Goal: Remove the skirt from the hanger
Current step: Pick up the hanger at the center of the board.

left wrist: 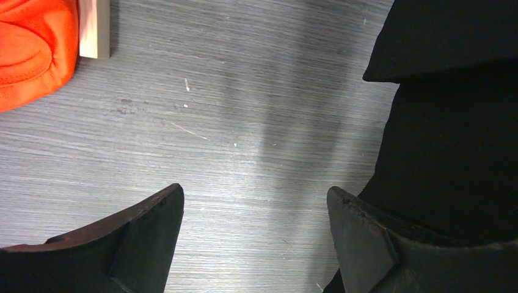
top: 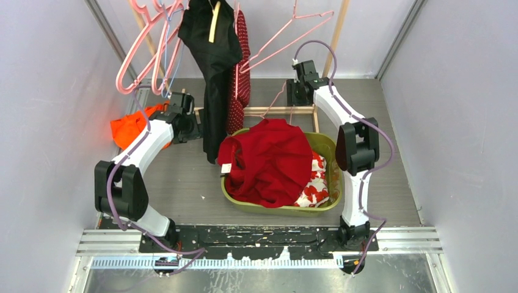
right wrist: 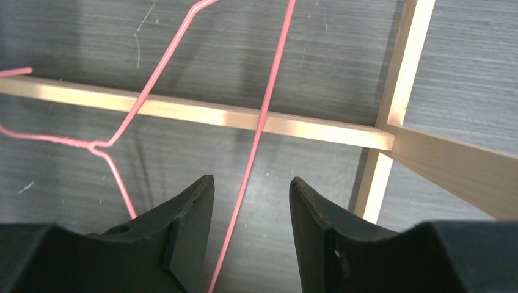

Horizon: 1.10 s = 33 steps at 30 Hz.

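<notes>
A long black garment [top: 214, 67] hangs from a tan hanger [top: 214, 24] on the rack. A red spotted garment [top: 242, 73] hangs beside it on a pink wire hanger. My left gripper [top: 193, 126] is open and empty, just left of the black garment. In the left wrist view [left wrist: 253, 195] the black cloth [left wrist: 446, 122] lies behind the right finger. My right gripper [top: 297, 94] is open, low by the rack's right side. In the right wrist view [right wrist: 251, 183] a pink hanger wire [right wrist: 269, 97] runs between the jaws without being pinched.
A green basket [top: 330, 146] holds a red garment [top: 272, 162] and a red-and-white one. An orange cloth [top: 128, 129] lies at the left, also in the left wrist view [left wrist: 33, 43]. Empty pink hangers [top: 146, 49] hang on the rack. Wooden rack base bars [right wrist: 201, 113] cross the floor.
</notes>
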Available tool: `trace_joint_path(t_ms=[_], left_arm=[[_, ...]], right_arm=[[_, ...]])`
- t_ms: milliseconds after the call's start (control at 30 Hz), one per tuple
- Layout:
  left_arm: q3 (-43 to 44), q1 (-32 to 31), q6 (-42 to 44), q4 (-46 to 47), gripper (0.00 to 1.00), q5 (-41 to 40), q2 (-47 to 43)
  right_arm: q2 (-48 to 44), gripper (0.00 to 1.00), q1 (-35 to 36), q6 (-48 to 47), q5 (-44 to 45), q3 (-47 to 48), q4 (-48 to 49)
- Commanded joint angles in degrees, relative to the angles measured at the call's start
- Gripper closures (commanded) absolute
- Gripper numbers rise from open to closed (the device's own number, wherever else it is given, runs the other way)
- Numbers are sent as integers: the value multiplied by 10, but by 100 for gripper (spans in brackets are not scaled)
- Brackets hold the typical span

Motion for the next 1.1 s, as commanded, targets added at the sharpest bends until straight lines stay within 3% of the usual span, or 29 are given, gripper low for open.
trace_joint_path(t_ms=[0, 500, 700, 967, 1067], left_arm=[[21, 4, -4, -5, 14, -12, -11], [59, 3, -5, -26, 14, -24, 29], [74, 4, -6, -31, 14, -27, 36], [63, 4, -5, -20, 14, -24, 29], [65, 4, -6, -15, 14, -18, 29]], right_arm=[[42, 47, -26, 24, -18, 69, 12], [130, 50, -53, 49, -59, 117, 16], [147, 65, -70, 60, -88, 130, 11], [94, 98, -72, 50, -104, 68, 11], [64, 99, -72, 45, -100, 45, 7]])
